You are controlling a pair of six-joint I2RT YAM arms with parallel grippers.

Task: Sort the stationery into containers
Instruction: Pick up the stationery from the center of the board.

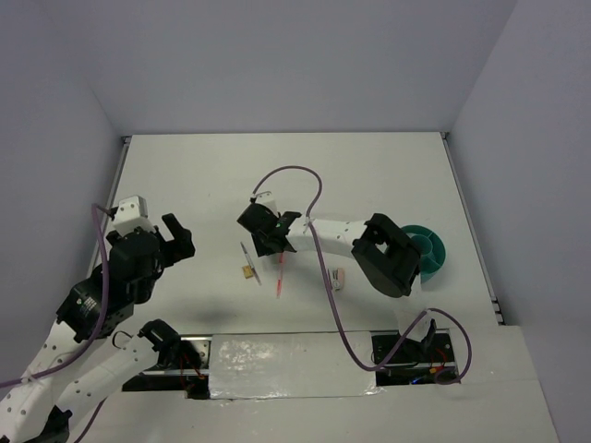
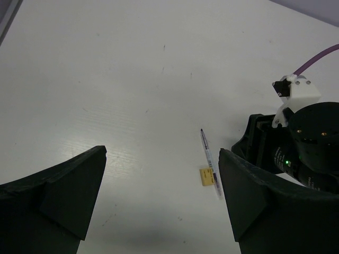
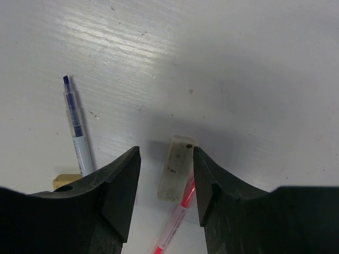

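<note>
My right gripper (image 1: 268, 235) is open, its fingers down on either side of a pale whitish-green piece (image 3: 176, 168). The piece lies right by the tip of a pink-red pen (image 3: 175, 225), which also shows in the top view (image 1: 280, 277). The right gripper (image 3: 166, 153) has a gap between the piece and its left finger, and its right finger is close to the piece. A thin grey pen (image 3: 77, 132) and a yellow-brown block (image 3: 64, 181) lie just left. The teal cup (image 1: 434, 242) sits far right, partly hidden by the right arm. My left gripper (image 2: 162, 153) is open and empty above bare table.
A pink-white mini stapler (image 1: 338, 278) lies near the right arm's forearm. The grey pen (image 2: 210, 163) and the yellow-brown block (image 2: 207, 177) show in the left wrist view beside the right wrist's black body (image 2: 302, 148). Walls enclose the table on three sides.
</note>
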